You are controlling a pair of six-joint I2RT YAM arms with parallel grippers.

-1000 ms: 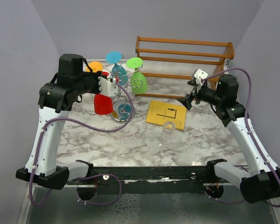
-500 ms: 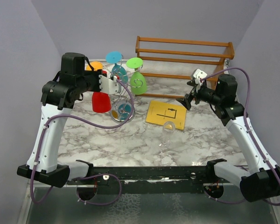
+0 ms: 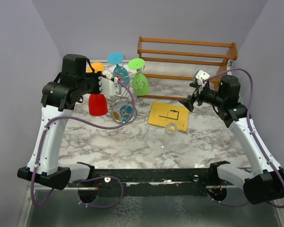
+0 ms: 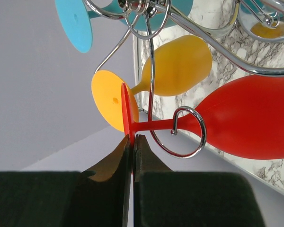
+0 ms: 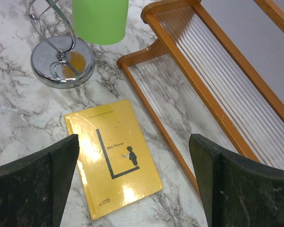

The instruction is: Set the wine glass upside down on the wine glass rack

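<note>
- Marbled surface (image 3: pixel 132 142), grey walls on three sides. At the back left the red wine glass (image 3: pixel 98 105) hangs bowl-down, foot uppermost, just beside the wine glass rack (image 3: pixel 125 112).
- From the left wrist, the glass's stem passes through a curled wire loop (image 4: pixel 202 137) of the rack. Whether the loop already bears the weight cannot be told.
- The left tool (image 4: pixel 132 142) is clamped edge-on upon the thin red foot disc, its fingers nearly meeting.
- The relation that matters: the glass's long axis runs sideways across the line of the fingers, with the foot at the tool, the bowl at the far end and the loop around the stem between them. Any letting-go likely calls for the foot to settle onto the wire first.
- The left arm is at the rack, and the right arm is well apart on the opposite side.
- The right tool (image 5: pixel 133 139) hangs spread wide, gripping nothing, above a yellow book (image 5: pixel 104 189).
- An orange glass (image 4: pixel 180 64) and a green glass (image 3: pixel 140 84) hang on the rack — a clear glass (image 3: pixel 171 130) stands upright near the book, and a wooden shelf rack (image 3: pixel 187 56) lines the rear.
</note>
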